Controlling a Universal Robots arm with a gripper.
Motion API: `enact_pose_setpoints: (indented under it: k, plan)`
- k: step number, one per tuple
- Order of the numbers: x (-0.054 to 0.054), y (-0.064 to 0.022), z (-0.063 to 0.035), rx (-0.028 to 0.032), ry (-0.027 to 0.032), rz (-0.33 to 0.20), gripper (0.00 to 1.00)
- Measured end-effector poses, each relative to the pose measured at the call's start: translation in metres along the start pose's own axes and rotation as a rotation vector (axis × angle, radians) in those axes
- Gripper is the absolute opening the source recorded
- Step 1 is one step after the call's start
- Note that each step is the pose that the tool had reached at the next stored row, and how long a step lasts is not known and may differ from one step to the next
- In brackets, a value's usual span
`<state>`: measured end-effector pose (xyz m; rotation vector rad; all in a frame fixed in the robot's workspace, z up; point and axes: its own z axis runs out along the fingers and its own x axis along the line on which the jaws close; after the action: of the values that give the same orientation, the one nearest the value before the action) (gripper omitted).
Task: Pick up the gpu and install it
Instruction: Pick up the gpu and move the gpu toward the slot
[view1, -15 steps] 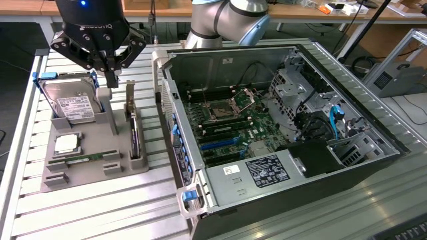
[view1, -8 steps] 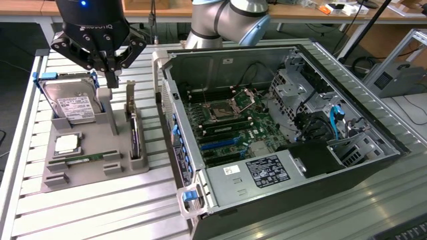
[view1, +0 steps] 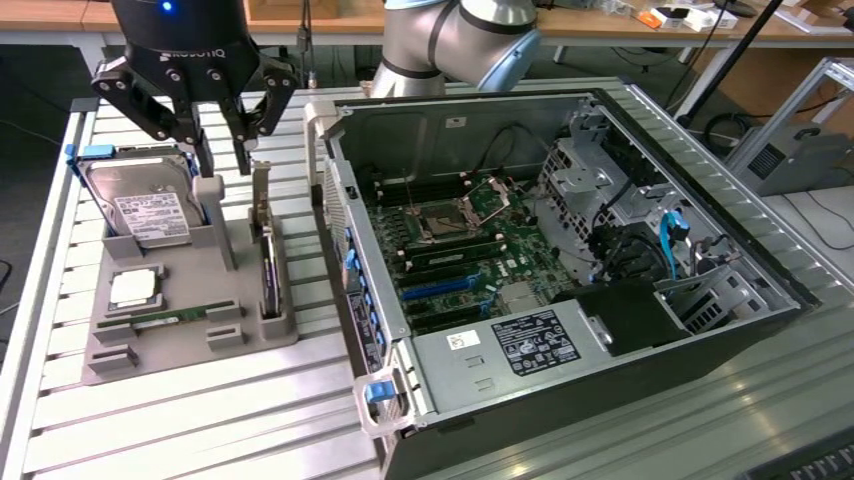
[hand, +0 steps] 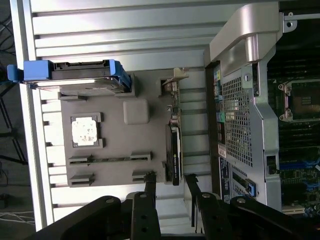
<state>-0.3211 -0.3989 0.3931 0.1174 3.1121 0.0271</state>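
We see the exterior view from high up, angled steeply down across the ribbed aluminium worktop (view1: 200, 420). It sits far enough back to take in the whole open black-and-silver computer case (view1: 561, 250) and the grey moulded parts tray (view1: 174, 340) beside it. The wrist view looks straight down past the black end effector (hand: 170, 177) and is much closer. Both views share the tray (hand: 115, 145), the boxy silver hard drive with blue rails (view1: 140, 205) (hand: 75, 80) standing in it, and the case's perforated side wall (hand: 237, 125).

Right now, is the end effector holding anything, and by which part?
Nothing is held. The open end effector hangs above the thin dark expansion card standing on edge in the grey tray.
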Motion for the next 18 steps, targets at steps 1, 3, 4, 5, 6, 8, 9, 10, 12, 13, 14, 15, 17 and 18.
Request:
enact_pose_setpoints:
  k: [1, 3, 4, 5, 6, 8, 9, 10, 12, 13, 14, 15, 17, 18]
  plan:
    - [0.0, 0.0, 0.0, 0.0001, 0.0, 0.0, 0.36]
    - [0.0, 0.0, 0.0, 0.0, 0.0, 0.0, 0.36]
    - [0.0, 0.0, 0.0, 0.0, 0.0, 0.0, 0.36]
    - [0.0, 0.0, 0.0002, 0.0001, 0.0001, 0.0, 0.36]
    - [0.0, 0.0, 0.0007, 0.0, 0.0, 0.0, 0.36]
    - [0.0, -0.0001, 0.003, 0.0001, 0.0001, 0.0, 0.36]
    - [0.0, -0.0001, 0.004, 0.0, 0.0, 0.0, 0.36]
    - [0.0, -0.0001, 0.0051, 0.0001, 0.0001, 0.0, 0.36]
    - [0.0, -0.0001, 0.0063, 0.0, 0.0, 0.0, 0.36]
    - [0.0, -0.0001, 0.007, 0.0, 0.0001, 0.0, 0.36]
    - [0.0, -0.0001, 0.0075, 0.0, 0.0, 0.0, 0.36]
    - [0.0, -0.0001, 0.0082, 0.0001, 0.0001, 0.0, 0.36]
    - [0.0, -0.0002, 0.0096, 0.0, 0.0, 0.0, 0.36]
    - [0.0, -0.0002, 0.0103, 0.0, 0.0, 0.0, 0.36]
